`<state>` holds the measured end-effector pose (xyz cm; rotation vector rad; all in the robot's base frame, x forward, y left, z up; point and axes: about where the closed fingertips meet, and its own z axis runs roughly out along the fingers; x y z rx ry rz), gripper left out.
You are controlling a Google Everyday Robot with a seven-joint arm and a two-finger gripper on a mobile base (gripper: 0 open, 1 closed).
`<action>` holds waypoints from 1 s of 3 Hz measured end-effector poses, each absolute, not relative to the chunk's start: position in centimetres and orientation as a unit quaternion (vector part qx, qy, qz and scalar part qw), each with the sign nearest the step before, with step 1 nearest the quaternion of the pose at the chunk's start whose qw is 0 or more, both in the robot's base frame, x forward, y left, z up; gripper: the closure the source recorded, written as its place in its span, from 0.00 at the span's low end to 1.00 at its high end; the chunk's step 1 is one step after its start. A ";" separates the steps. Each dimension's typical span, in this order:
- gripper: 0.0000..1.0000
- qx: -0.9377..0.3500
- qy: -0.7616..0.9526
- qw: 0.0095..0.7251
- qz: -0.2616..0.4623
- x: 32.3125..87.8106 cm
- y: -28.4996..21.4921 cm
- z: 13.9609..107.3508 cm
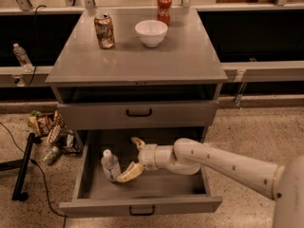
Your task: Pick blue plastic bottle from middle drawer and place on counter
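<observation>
Gripper (127, 159) is inside the open middle drawer (142, 204), arm reaching in from the right. Its fingers are spread wide and hold nothing. The lower finger's tip sits right at the blue plastic bottle (110, 166); I can't tell if it touches. The upper finger is off to the bottle's right, apart from it. The bottle is in the drawer's left half near the left wall, white cap up. It is upright. The drawer above (138, 114) is closed. On the counter (137, 61), a white bowl (151, 32) sits between a brown can (104, 30) and a red soda can (164, 9), all near the back. Snack bags (50, 127) lie on the floor left of the cabinet.
</observation>
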<state>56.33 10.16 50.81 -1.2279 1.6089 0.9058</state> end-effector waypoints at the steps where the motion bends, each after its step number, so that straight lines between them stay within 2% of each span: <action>1: 0.00 -0.509 0.639 0.439 0.376 59.5 13.2 48.4; 3: 0.00 -0.518 0.627 0.418 0.406 62.8 18.5 42.7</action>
